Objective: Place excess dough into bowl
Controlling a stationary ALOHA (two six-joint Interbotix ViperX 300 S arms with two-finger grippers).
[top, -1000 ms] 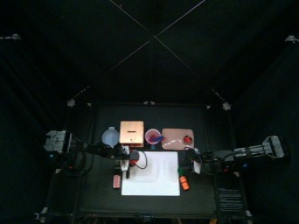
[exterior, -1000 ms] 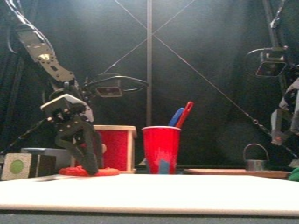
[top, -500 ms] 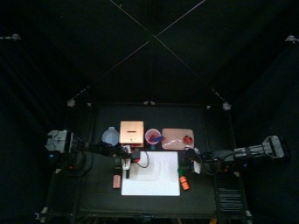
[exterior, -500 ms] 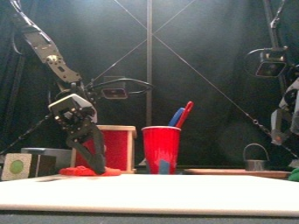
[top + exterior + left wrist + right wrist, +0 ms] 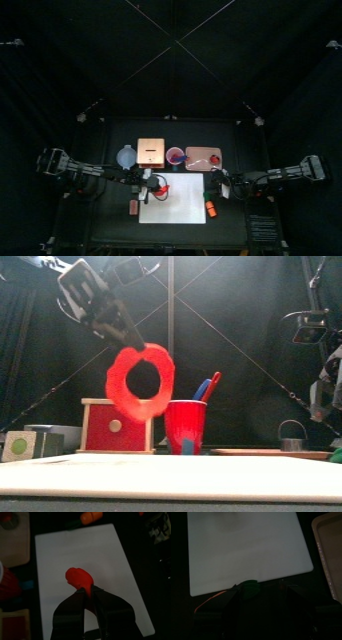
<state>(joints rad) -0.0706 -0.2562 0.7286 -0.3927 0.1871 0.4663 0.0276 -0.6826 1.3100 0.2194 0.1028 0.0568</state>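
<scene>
Your left gripper [image 5: 118, 328] has its jaws pinched on the rim of the excess dough [image 5: 139, 381], so the red ring hangs free, clear of the white mat [image 5: 174, 198]. The edge grip spares the ring from crushing. The bowl [image 5: 126, 156] sits beyond the mat's left corner, apart from the dough. Your right gripper [image 5: 261, 592] rests at the mat's right edge; I cannot tell its jaw state.

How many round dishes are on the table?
1: the pale blue bowl left of the tan block. Others may be hidden.
</scene>
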